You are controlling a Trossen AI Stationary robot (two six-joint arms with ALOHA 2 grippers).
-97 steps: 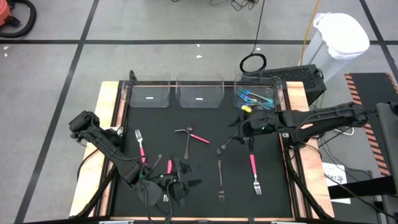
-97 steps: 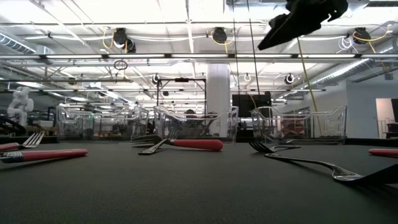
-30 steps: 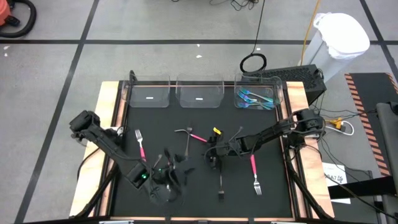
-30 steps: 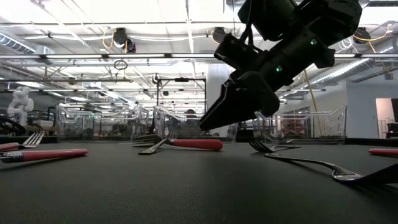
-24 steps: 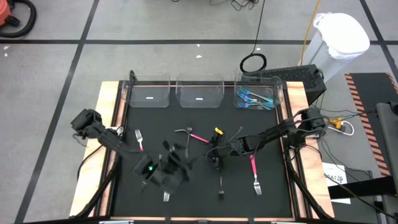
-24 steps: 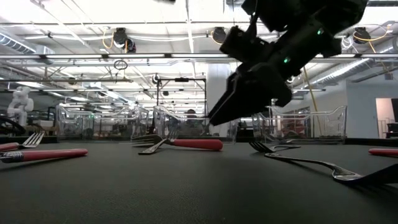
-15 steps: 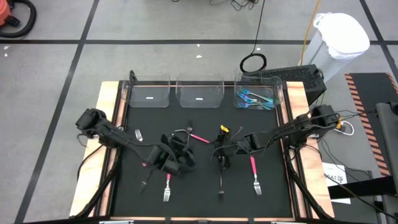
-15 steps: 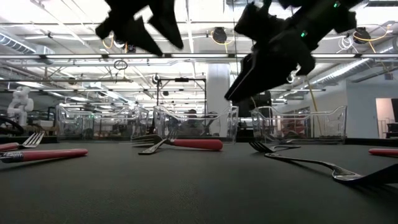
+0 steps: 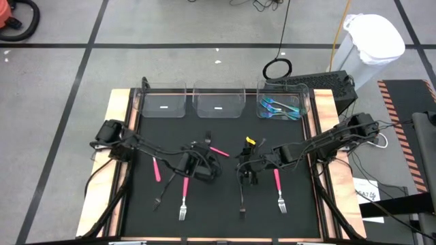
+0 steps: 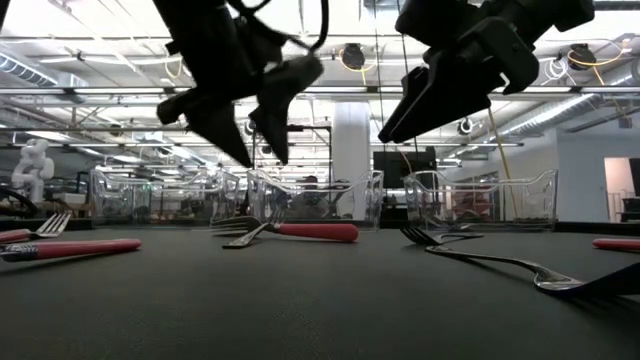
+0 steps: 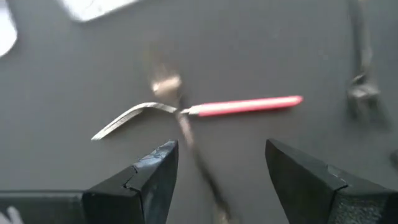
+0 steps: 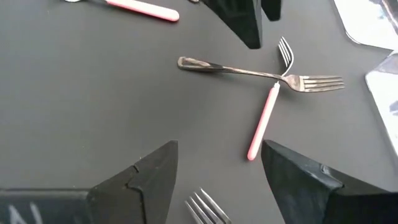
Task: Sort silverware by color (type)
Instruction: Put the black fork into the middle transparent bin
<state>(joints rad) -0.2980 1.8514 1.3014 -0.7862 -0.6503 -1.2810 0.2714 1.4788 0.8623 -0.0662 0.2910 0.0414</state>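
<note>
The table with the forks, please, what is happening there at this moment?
Two robot arms are sorting silverware. Both hover above the black mat with open jaws, holding nothing. The left tool is over a crossed pair, a pink-handled fork and a dark fork. The right tool is beside it. Only the right-hand bin holds teal pieces.

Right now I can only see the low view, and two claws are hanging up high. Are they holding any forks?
Observer: No. The left wrist view shows the left claw open with nothing in it, and a pink-handled fork lying on the mat just ahead of it.
Operator: What about the other one?
Observer: The right claw is open too, with nothing between its fingers.
Operator: Is anything in a bin?
Observer: From above, teal silverware lies in the right-hand bin.
</note>
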